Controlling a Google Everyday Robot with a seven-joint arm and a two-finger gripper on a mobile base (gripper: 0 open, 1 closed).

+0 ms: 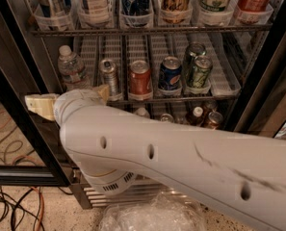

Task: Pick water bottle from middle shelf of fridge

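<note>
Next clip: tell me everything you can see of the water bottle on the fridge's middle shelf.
The water bottle is clear ribbed plastic with a white screw cap and a pale label. It stands upright at the left end of the middle shelf, left of a silver can, apart from it. Its base is hidden behind the gripper, which hovers just in front and below with jaws open; contact cannot be seen.
</note>
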